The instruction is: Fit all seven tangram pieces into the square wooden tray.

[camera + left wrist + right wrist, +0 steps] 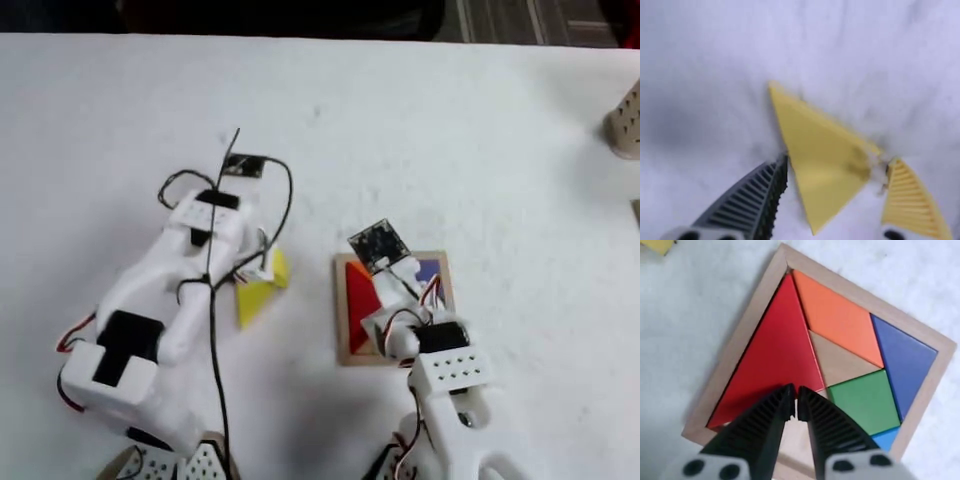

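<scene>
Tray [742, 340]: square, pale wood with a flat raised rim; it lies flat on the worktop under the right arm.
Worktop [450, 130]: white, matte and faintly fuzzy.
Pieces in tray: smooth flat blocks set edge to edge.
- Large red triangle [775, 350]: along one rim.
- Orange parallelogram [840, 320]: beside the red triangle.
- Tan triangle [842, 362]: in the middle, the colour of plain wood.
- Green square [865, 400]: next to the tan triangle.
- Dark blue triangle [905, 365]: against the opposite rim.
- Light blue piece [887, 439]: mostly hidden, so its shape cannot be told.

Bare floor: a strip of unpainted wood shows inside the tray beside the red triangle, below the right claw's tips.
Yellow triangle [825, 165]: flat, smooth and sharp-cornered. It lies outside the tray on the worktop, on the left arm's side and apart from the rim.
Left claw [836, 162]: spread wide across the yellow triangle. The ribbed grey finger [752, 200] has its tip against one edge and the ribbed yellow finger [910, 200] meets the opposite corner, so the piece is gripped between them.
Right claw [795, 402]: its two black ribbed fingers [760, 430] are drawn together to a thin slit with nothing between them. It is poised over the tray at the red triangle's edge.
</scene>
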